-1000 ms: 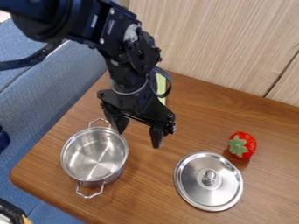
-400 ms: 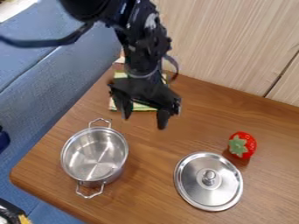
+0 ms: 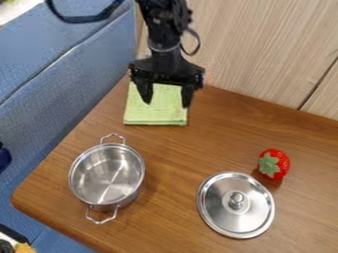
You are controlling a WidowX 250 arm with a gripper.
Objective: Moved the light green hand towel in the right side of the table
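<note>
The black gripper (image 3: 166,101) hangs at the back left of the table, its two fingers pointing down and spread wide apart with nothing held between them. Behind and under the fingers lies the light green hand towel (image 3: 155,112), folded into a flat rectangle near the table's back left edge. Its upper part is partly hidden by the gripper. Whether the fingertips touch the cloth, I cannot tell.
A steel pot (image 3: 107,176) with two handles stands at the front left. A steel lid (image 3: 235,204) lies at the front right, with a red strawberry (image 3: 273,164) behind it. A wood-grain panel (image 3: 264,49) borders the table's back edge.
The gripper has moved back, toward the top of the view, away from the pot, and is now over the towel. More of the towel is uncovered; the pot, lid and strawberry have not moved.
</note>
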